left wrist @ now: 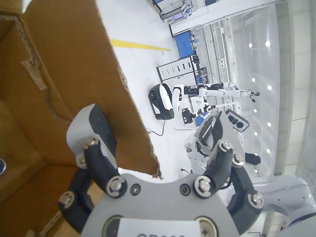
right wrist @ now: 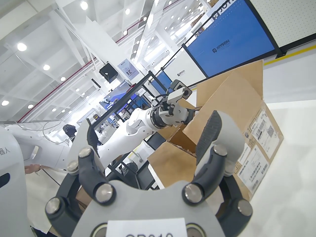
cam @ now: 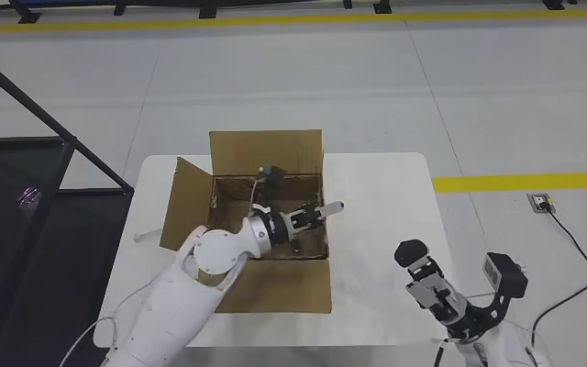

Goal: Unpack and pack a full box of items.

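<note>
Straddling the open box (cam: 275, 286) side wall, left gripper (left wrist: 158, 122) jaws released; small dark item (cam: 271, 173) inside; right gripper (right wrist: 150, 124) jaws spread, over bench (cam: 385, 183)

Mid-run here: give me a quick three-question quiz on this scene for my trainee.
1. True or false: the right end effector is open and empty.
2. What sits between the left end effector's fingers? A) a flap of the brown cardboard box B) a bottle C) nothing
3. What does the box stand on?
Key: 1 true; 2 A; 3 the white table.
</note>
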Controlling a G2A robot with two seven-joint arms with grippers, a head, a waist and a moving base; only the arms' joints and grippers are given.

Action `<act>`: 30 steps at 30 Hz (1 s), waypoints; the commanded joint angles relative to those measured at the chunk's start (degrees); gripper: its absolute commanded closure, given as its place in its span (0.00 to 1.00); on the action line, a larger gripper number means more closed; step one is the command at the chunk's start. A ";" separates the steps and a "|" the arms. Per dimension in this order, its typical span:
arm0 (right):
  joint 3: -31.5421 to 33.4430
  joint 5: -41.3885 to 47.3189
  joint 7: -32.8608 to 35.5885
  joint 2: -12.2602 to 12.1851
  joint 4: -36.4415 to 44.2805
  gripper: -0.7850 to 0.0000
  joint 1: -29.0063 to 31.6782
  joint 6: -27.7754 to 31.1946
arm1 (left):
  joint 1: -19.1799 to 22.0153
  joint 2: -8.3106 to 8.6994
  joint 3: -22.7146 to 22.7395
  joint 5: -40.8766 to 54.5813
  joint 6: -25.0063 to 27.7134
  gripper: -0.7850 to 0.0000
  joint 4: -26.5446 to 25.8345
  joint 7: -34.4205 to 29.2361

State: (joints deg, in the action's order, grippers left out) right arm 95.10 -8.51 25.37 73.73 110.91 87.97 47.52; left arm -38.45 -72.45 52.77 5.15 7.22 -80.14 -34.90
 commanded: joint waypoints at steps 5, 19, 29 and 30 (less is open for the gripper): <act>2.42 0.87 -1.03 -0.46 -0.15 0.00 2.90 1.14 | 6.34 -3.58 -7.75 2.78 -2.98 0.00 7.67 1.14; 2.42 0.87 -1.03 -0.46 -0.15 0.00 2.90 1.14 | 12.84 -9.61 -15.73 1.92 -5.75 0.00 20.28 4.85; 3.69 -9.68 -4.66 -0.40 6.59 0.00 2.38 -5.16 | 8.73 -7.40 -8.33 -0.84 -4.72 0.00 10.97 3.60; 3.61 -11.90 -5.15 -0.37 8.00 0.00 2.34 -6.61 | 7.40 -6.63 -6.33 -1.38 -5.20 0.00 8.43 3.13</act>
State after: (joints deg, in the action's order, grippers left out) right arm 98.79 -17.70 20.72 73.33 117.38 90.34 42.40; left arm -29.54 -79.93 44.13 4.38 2.47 -68.70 -31.30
